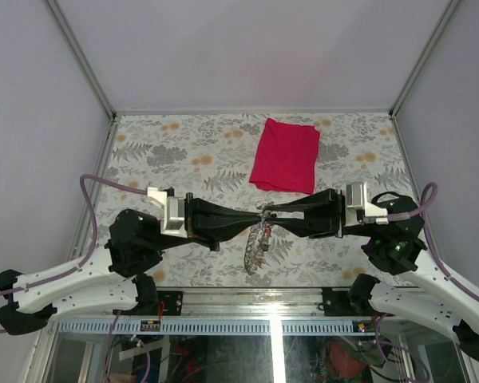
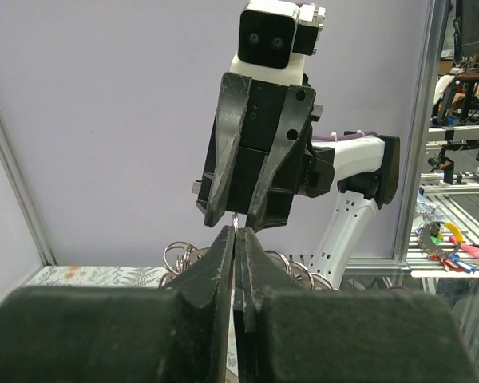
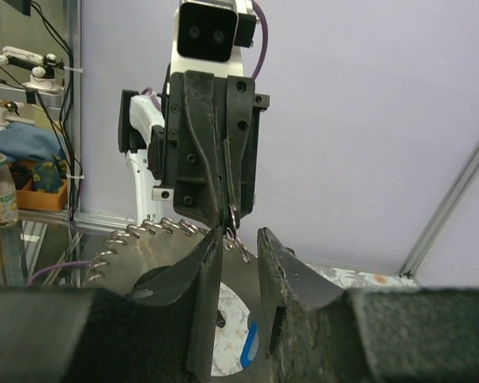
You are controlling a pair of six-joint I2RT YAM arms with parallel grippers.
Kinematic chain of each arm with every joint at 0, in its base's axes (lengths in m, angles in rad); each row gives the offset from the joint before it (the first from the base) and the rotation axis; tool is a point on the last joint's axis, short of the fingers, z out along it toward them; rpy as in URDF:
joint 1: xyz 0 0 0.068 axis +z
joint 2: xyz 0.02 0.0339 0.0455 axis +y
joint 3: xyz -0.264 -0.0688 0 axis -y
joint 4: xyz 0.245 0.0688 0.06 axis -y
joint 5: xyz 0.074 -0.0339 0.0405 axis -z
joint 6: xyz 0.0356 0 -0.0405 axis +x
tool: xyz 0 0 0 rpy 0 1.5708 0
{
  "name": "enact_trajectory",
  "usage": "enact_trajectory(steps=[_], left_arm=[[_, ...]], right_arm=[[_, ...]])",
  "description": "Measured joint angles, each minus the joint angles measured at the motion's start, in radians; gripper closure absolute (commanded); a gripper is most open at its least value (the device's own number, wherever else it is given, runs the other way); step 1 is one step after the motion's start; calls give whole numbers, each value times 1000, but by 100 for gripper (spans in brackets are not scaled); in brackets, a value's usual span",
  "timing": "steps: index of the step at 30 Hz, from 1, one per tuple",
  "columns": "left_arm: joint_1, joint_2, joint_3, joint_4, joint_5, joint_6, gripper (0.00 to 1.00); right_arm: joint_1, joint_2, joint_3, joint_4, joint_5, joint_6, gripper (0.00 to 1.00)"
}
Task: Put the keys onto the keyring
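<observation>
The keyring (image 1: 258,242), a flat wide grey metal ring with several small wire loops along its rim, hangs edge-on between the two grippers above the table's near middle. In the right wrist view the keyring (image 3: 144,259) fills the lower left, and a blue key head (image 3: 250,341) shows at its open centre. My left gripper (image 2: 238,233) is shut on one small wire loop (image 3: 233,214) at the ring's top. My right gripper (image 3: 241,236) is open, its fingertips either side of that loop. Other keys are not visible inside the cell.
A red folded cloth (image 1: 286,155) lies on the floral table cover at the back middle. Grey walls and metal posts close the cell on three sides. Beyond the right wall, a bench holds another ring with coloured bits (image 2: 441,239).
</observation>
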Motion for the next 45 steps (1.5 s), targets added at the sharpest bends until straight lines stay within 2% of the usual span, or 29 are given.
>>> enact_trajectory(steps=[14, 18, 20, 21, 24, 26, 28, 31, 40, 45], left_arm=[[0, 18, 0, 18, 11, -7, 100], [0, 18, 0, 18, 13, -7, 100], [0, 18, 0, 18, 12, -7, 100], [0, 18, 0, 18, 12, -7, 100], [0, 17, 0, 18, 13, -7, 100], [0, 17, 0, 17, 12, -7, 93], [0, 16, 0, 17, 10, -6, 82], [0, 12, 1, 17, 5, -3, 76], [0, -8, 53, -105, -3, 33, 74], [0, 5, 79, -189, -8, 55, 74]], right_arm=[[0, 28, 0, 40, -49, 32, 76], [0, 29, 0, 40, -55, 32, 84], [0, 29, 0, 39, -56, 32, 98], [0, 29, 0, 39, -58, 32, 100], [0, 28, 0, 32, -64, 35, 100], [0, 29, 10, 6, -65, 30, 100], [1, 37, 61, -82, -65, 9, 100], [2, 55, 148, -233, -61, -42, 100], [2, 150, 459, -791, -24, -253, 100], [2, 216, 590, -1041, 12, -344, 100]])
